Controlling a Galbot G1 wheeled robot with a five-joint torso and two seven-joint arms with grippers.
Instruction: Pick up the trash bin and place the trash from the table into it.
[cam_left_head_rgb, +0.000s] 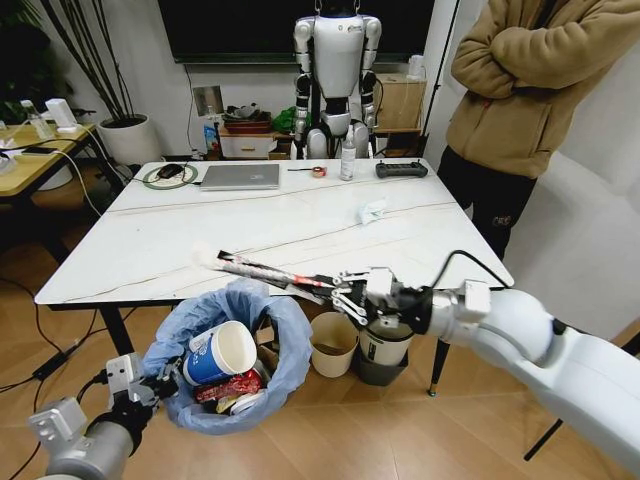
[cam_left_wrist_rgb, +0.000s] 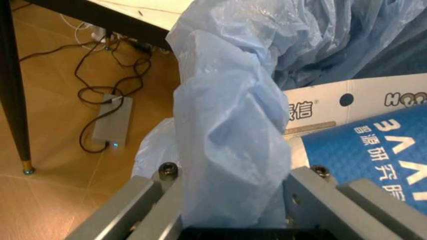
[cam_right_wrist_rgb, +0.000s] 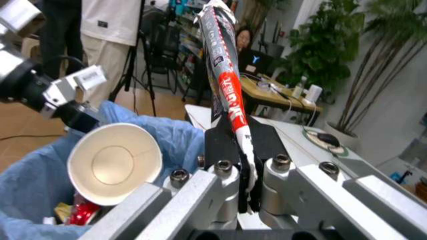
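The trash bin (cam_left_head_rgb: 235, 350), lined with a light-blue bag, hangs low in front of the table (cam_left_head_rgb: 150, 250). My left gripper (cam_left_head_rgb: 150, 388) is shut on its bag rim (cam_left_wrist_rgb: 227, 150). Inside lie a blue-and-white paper cup (cam_left_head_rgb: 220, 352) and a crumpled red wrapper (cam_left_head_rgb: 228, 385). My right gripper (cam_left_head_rgb: 350, 295) is shut on one end of a long dark, red and white wrapper (cam_left_head_rgb: 262, 270). The wrapper reaches left along the table's front edge, just above the bin. In the right wrist view the wrapper (cam_right_wrist_rgb: 227, 95) rises from the shut fingers beside the cup (cam_right_wrist_rgb: 113, 162). A crumpled white paper (cam_left_head_rgb: 372, 211) lies on the table.
A grey laptop (cam_left_head_rgb: 240, 176), a round mat with a black mouse on it, a tape roll (cam_left_head_rgb: 318, 171), a white spray bottle (cam_left_head_rgb: 347, 160) and a black controller (cam_left_head_rgb: 401, 169) line the table's far edge. A cream bin (cam_left_head_rgb: 333, 345) and a white bin (cam_left_head_rgb: 383, 350) stand under the table. A wooden side table (cam_left_head_rgb: 40, 150) is at left.
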